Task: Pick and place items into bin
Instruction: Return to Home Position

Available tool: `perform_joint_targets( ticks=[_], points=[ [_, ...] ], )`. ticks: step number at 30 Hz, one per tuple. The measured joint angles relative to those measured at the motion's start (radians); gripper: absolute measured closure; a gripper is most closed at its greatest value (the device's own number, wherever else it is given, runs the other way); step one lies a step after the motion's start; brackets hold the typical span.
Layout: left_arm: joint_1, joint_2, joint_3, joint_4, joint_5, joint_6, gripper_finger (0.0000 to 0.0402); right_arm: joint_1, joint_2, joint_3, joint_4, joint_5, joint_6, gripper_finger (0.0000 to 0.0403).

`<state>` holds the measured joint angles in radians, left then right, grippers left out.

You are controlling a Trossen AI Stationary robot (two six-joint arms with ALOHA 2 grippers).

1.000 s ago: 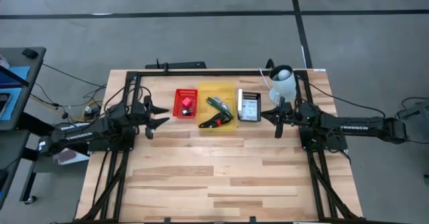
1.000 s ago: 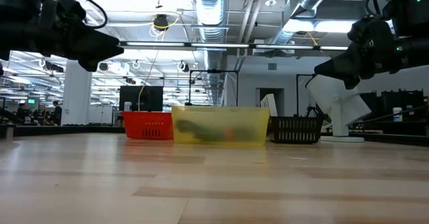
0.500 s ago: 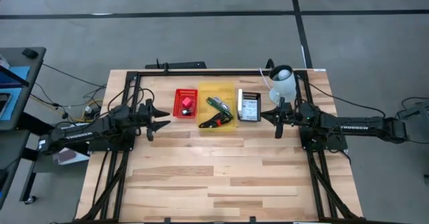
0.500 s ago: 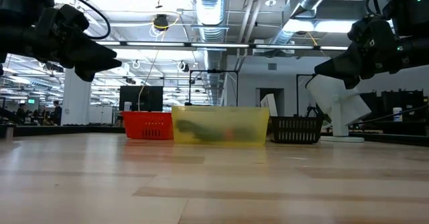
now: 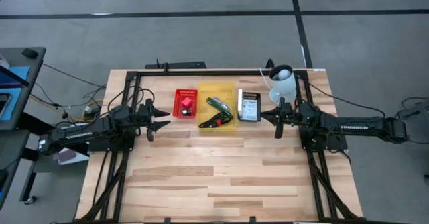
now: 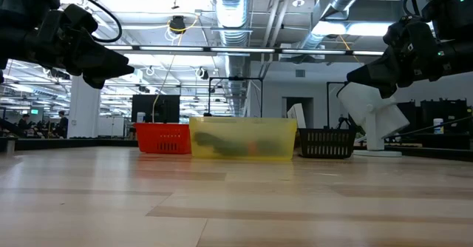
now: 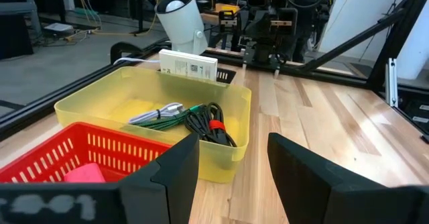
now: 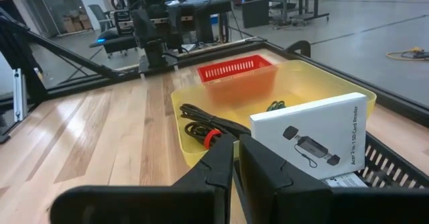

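Left pincer (image 5: 162,116) hovers partly open and empty above the table (image 5: 221,177), left of the red bin (image 5: 179,94), which holds a pink piece (image 5: 186,103). The yellow bin (image 5: 224,90), next right, holds what looks like a green cable (image 5: 218,104) and a black-and-red cable (image 5: 216,121). A white box (image 5: 249,106) stands in the black bin (image 6: 325,143). Right pincer (image 5: 267,115), narrowed almost shut and empty, hovers just right of it

From table height, the yellow bin (image 6: 244,137) shows its contents only as a greenish smudge. The red bin (image 6: 162,138) beside it hides its own entirely.
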<state>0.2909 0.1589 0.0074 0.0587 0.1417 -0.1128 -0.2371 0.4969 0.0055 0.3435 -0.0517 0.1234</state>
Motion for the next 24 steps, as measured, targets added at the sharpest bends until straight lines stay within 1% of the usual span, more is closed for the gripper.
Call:
perform_joint_targets(
  ticks=[24],
  points=[
    [0.0, 0.0, -0.001, 0.0, 0.0, 0.021, 0.0235, 0.0, 0.0, 0.0, 0.0, 0.0, 0.0, 0.0378]
  ],
)
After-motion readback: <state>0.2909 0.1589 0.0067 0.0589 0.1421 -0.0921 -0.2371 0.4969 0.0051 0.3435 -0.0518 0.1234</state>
